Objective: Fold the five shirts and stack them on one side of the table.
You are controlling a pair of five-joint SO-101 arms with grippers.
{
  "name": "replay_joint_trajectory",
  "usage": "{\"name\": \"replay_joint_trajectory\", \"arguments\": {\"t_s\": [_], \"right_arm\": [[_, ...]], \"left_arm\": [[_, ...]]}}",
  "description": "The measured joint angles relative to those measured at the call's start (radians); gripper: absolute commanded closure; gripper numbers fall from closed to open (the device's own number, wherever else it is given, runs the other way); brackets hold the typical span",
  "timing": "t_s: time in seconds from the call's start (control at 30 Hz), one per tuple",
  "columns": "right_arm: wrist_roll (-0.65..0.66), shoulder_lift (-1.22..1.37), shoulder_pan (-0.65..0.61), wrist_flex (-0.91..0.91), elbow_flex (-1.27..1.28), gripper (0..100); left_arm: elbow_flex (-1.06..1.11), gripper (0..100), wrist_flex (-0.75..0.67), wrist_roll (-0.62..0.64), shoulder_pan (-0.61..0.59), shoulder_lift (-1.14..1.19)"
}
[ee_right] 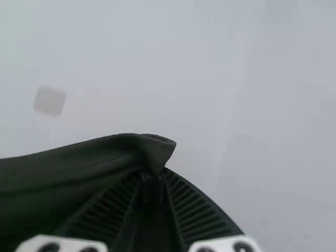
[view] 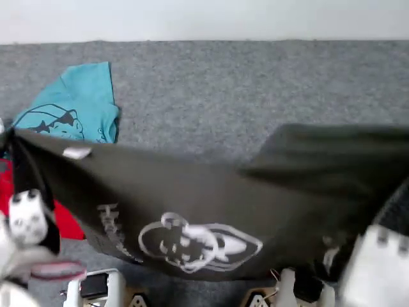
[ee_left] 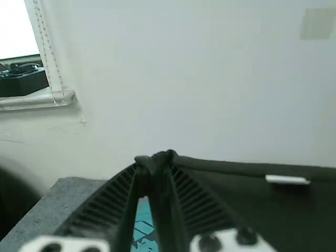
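Left wrist view: left tool [ee_left: 156,159] pressed together on a bunched edge of the dark shirt [ee_left: 252,199]; right tool [ee_right: 152,170] likewise pinches its opposite end. High view: the shirt spans both tools, long axis side to side, print upward, apparently held above the grey desk [view: 223,83]. Past its left end lie a red shirt [view: 67,224], then a teal shirt [view: 77,102]. Judgement: lowering flat needs both arms level.

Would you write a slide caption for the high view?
A dark printed shirt held stretched over the grey table, a teal shirt lying beyond it.
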Motion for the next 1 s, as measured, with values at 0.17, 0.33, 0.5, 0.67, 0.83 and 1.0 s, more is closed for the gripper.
{"name": "replay_joint_trajectory", "arguments": {"t_s": [0.17,0.33,0.5,0.67,0.83,1.0], "right_arm": [[0.000,0.002,0.000,-0.098,0.158,98.8],[0.000,0.008,-0.006,-0.249,0.333,98.8],[0.000,0.163,-0.100,-0.305,0.393,98.8],[0.000,0.350,-0.166,-0.338,0.396,98.8],[0.000,0.477,-0.238,-0.298,0.404,98.8],[0.054,0.632,-0.382,-0.198,0.404,98.8]], "left_arm": [[0.180,99,-0.166,0.000,0.000,0.002],[0.361,99,-0.371,0.002,0.000,0.021],[0.407,99,-0.520,0.002,0.000,0.192],[0.399,99,-0.617,0.000,0.000,0.423],[0.387,99,-0.628,-0.008,0.005,0.641],[0.387,99,-0.631,-0.008,0.017,0.804]]}}
